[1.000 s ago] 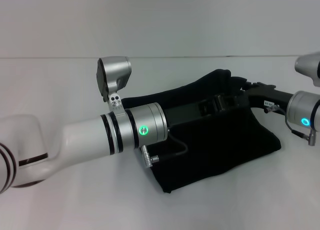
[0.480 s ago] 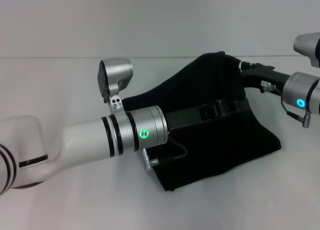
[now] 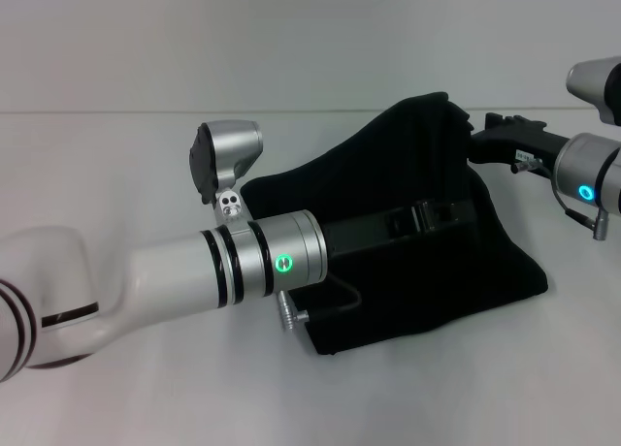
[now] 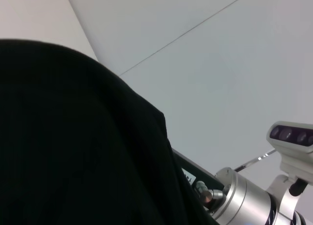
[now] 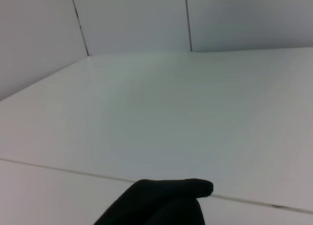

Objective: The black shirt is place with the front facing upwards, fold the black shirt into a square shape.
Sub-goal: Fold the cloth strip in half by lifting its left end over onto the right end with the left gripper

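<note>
black shirt [image 3: 417,262] soft matte cloth, tented to peak; both pincers buried, grip state unclear.

The large black cloth shirt [image 3: 417,271] looks soft and matt on the smooth, pale, slightly glossy table [image 3: 116,175], while the left arm [image 3: 175,281] has glossy white plastic shells and brushed silver metal rings.

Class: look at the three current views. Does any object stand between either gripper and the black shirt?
Nothing visible does. Both arms reach straight into the shirt: the left gripper lies over its middle, the right gripper meets its raised far edge. The white table shows no other object near the shirt.
</note>
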Available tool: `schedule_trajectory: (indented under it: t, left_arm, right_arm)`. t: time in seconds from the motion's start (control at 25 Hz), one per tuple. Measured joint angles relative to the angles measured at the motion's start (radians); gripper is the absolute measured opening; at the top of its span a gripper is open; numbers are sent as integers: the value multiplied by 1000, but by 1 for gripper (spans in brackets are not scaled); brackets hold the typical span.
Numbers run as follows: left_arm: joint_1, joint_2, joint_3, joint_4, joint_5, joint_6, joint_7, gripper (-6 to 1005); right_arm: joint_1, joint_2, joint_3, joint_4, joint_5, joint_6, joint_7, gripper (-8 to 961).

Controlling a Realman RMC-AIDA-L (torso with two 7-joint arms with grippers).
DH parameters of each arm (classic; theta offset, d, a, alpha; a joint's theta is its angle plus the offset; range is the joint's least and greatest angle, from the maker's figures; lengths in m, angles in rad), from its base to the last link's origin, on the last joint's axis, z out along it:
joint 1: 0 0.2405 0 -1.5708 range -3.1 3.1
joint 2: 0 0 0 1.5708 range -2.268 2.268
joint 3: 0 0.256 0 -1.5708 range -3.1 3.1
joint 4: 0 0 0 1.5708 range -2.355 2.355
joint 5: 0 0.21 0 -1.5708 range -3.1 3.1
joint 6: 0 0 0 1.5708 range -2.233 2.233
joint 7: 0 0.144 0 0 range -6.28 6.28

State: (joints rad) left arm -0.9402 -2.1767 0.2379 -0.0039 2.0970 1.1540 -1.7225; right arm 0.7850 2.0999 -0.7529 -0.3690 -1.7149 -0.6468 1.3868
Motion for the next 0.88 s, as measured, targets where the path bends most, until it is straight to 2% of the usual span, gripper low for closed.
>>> schedule_trajectory:
  t: [0.88]
  left_arm:
    - [-6, 0, -15, -42, -8, -93, 11, 33]
  right_arm:
    - [-85, -6, -6, 1, 22, 30, -13, 944]
